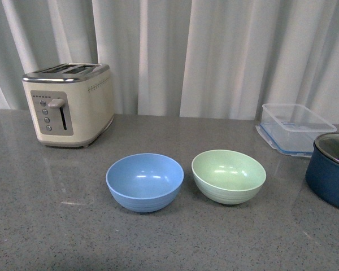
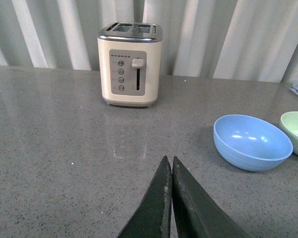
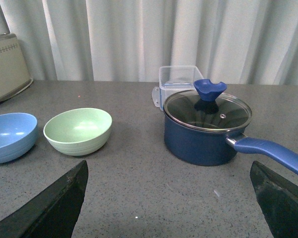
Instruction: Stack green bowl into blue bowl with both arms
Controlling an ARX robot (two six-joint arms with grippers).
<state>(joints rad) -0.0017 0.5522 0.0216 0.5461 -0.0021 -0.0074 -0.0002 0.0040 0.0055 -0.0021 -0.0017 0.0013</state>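
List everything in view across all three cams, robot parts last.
toaster: 1, cream with metal top, back left of the counter
blue bowl: 1, light blue, centre of the counter, upright, empty
green bowl: 1, pale green, just right of the blue bowl, not touching, empty
container: 1, clear plastic with blue trim, back right
pot: 1, dark navy, glass lid with blue knob, far right, in front of the container
counter: 1, speckled grey
curtain: white, pleated, behind the counter
left gripper: 1, black, shut, empty, low over the counter
right gripper: 1, black, open wide, empty
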